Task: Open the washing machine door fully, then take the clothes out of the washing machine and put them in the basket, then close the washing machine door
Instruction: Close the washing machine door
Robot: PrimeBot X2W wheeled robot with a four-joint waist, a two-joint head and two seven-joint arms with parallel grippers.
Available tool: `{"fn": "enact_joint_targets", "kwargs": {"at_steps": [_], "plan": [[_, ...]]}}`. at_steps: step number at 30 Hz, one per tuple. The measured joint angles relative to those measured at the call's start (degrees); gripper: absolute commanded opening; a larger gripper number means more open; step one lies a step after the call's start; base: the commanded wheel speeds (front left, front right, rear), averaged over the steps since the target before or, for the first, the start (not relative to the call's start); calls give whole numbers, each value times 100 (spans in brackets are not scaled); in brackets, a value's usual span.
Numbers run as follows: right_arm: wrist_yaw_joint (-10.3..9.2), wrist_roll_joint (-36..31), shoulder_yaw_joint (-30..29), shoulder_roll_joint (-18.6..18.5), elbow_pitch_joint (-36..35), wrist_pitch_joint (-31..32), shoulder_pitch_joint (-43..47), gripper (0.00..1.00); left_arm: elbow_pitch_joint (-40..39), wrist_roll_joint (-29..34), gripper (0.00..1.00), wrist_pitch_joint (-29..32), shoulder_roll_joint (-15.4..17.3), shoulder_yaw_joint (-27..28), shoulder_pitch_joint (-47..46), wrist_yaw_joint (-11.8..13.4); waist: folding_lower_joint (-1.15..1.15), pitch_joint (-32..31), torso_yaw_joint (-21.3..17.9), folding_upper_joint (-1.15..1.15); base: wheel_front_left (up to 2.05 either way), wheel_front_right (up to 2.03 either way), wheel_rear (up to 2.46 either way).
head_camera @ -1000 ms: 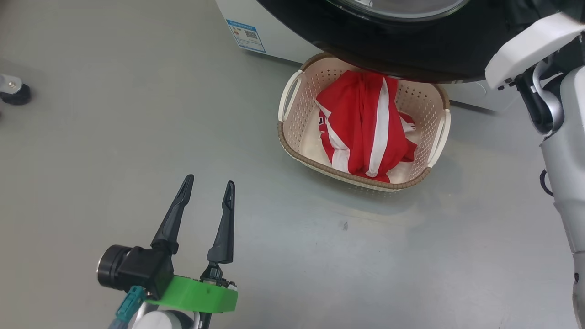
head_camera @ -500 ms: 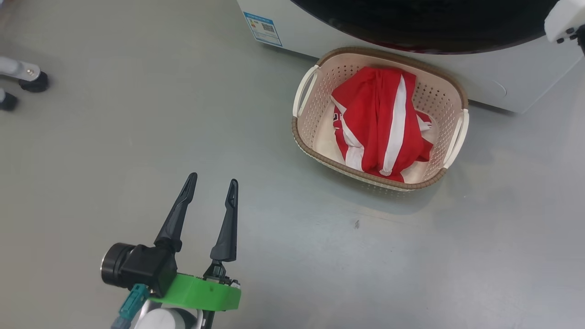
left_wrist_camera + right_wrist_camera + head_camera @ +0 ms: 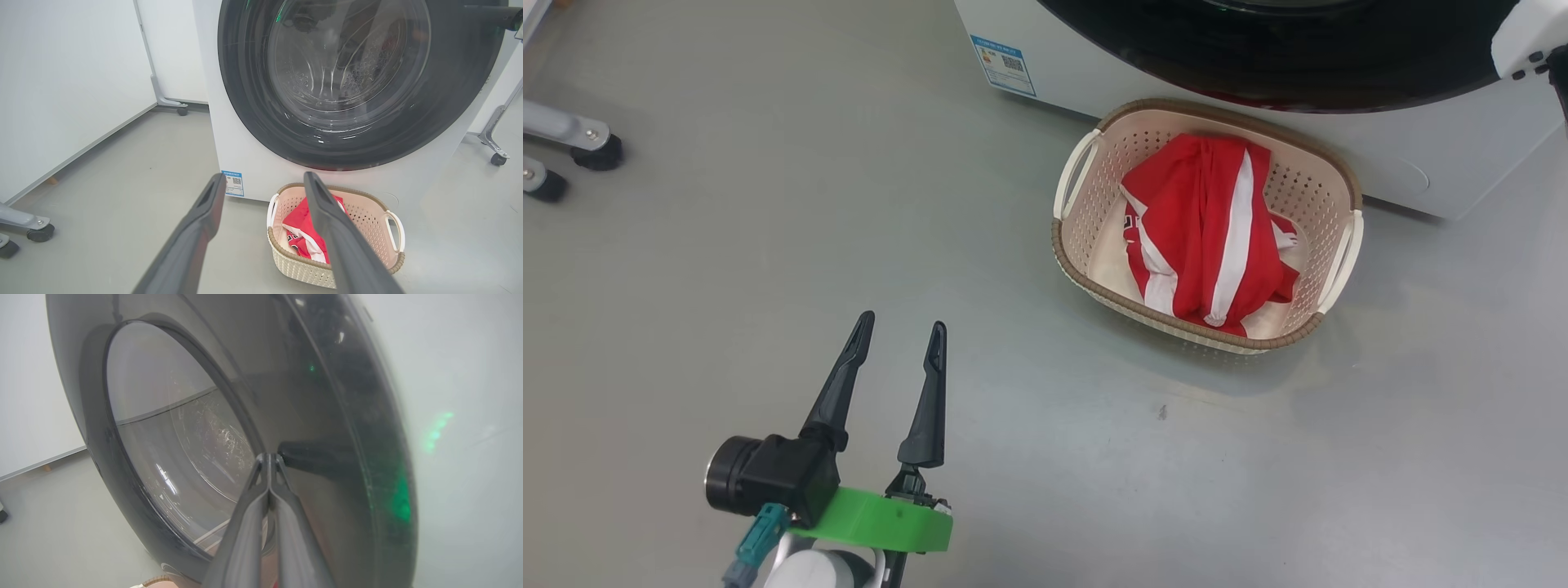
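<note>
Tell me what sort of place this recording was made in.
Probably a lab or test room staged for laundry, not a home: a front-loading washing machine, white partition panels on castor feet, and a plain grey floor with a laundry basket.

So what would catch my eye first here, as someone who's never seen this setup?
The bright red and white clothes piled in the cream basket on the floor, just in front of the washing machine. Above it, the big glossy black washing machine door with its glass bowl. Then the left gripper, fingers spread open at the head view's lower left, and the right gripper, shut, tips at the door's black rim.
</note>
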Motion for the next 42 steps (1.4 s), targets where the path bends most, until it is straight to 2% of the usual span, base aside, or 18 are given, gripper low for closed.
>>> {"fn": "enact_joint_targets", "kwargs": {"at_steps": [8,14,24,25,27,28,34,42], "plan": [[-3,-19,252,15,111,-354,217,0,7,-1,100,0,-2,76,-5,1,0,-161,-38,0,0,0,0],[-3,75,323,186,52,-710,564,0,11,16,100,-1,-1,213,-5,48,0,-345,-138,0,0,0,0],[-2,476,304,593,-153,-1059,1881,0,71,136,100,-16,163,330,21,53,0,-720,-498,0,0,0,0],[-2,487,318,625,-175,-1059,2012,17,76,143,100,-16,191,338,36,53,0,-755,-542,0,0,0,0],[-2,509,354,688,-214,-1066,2245,62,110,149,100,-16,241,349,63,53,0,-821,-637,0,0,0,0],[-2,522,352,721,-235,-1078,2358,100,137,151,100,-16,257,348,65,52,0,-854,-683,0,0,0,0],[-15,601,316,902,-431,-1109,2913,100,198,151,100,16,359,348,183,49,0,-1057,-983,0,0,0,0],[-242,609,238,1007,-684,-1115,3655,100,277,149,100,144,459,350,341,43,0,-1320,-1392,0,0,0,0]]}}
